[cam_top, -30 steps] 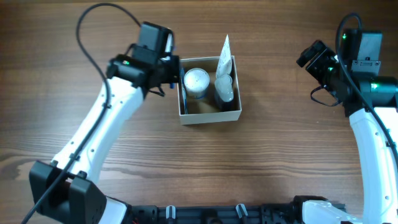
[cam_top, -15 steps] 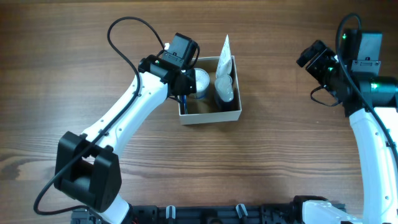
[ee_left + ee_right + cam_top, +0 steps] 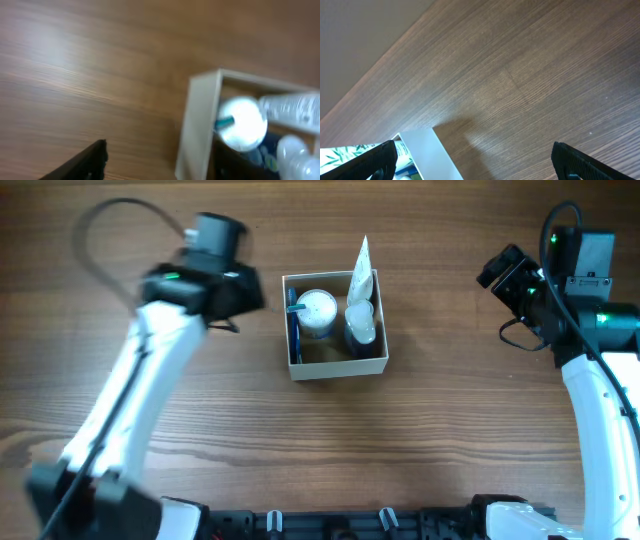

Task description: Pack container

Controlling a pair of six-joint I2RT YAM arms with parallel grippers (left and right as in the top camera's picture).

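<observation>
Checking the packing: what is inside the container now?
The container holds a white-lidded jar, a blue stick-like item along the left wall, a clear bottle and a tube poking over the rim. Whatever lies beneath them is covered.

Matt wood-grain table [image 3: 450,430]; container [image 3: 338,368] of thin white card, tan inside.

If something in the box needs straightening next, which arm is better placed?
Left, probably. The left gripper hovers close beside the box; the right gripper sits much farther away, off to the right.
</observation>
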